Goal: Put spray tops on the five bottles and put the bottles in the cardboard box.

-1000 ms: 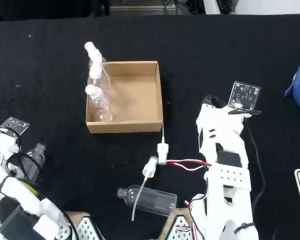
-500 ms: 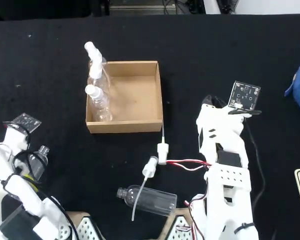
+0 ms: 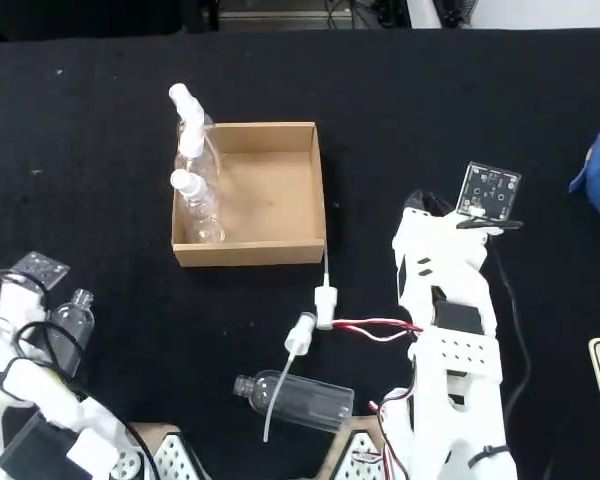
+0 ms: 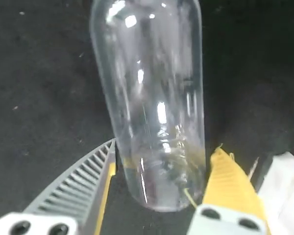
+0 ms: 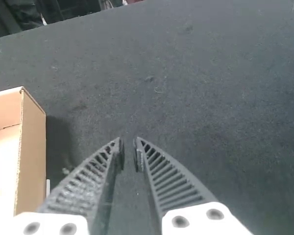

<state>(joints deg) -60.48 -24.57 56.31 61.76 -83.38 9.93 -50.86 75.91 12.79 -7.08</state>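
Closing on a clear bottle (image 4: 147,88) with no top, the left fingers (image 4: 88,181) are still open around it at the left edge of the black bench (image 3: 100,120). The cardboard box (image 3: 250,252) holds three bottles (image 3: 195,205) with white spray tops, standing along its left wall. Near the box's front right corner lie two loose spray tops (image 3: 325,300) and one clear, topless bottle on its side (image 3: 305,398). The right fingers (image 5: 88,181), nearly together, hold nothing right of the box. That makes five bottles in all.

A black table (image 3: 100,120) carries a cardboard box (image 3: 250,253), two loose spray tops (image 3: 326,300) (side by side) and a toppled bottle (image 3: 305,397).
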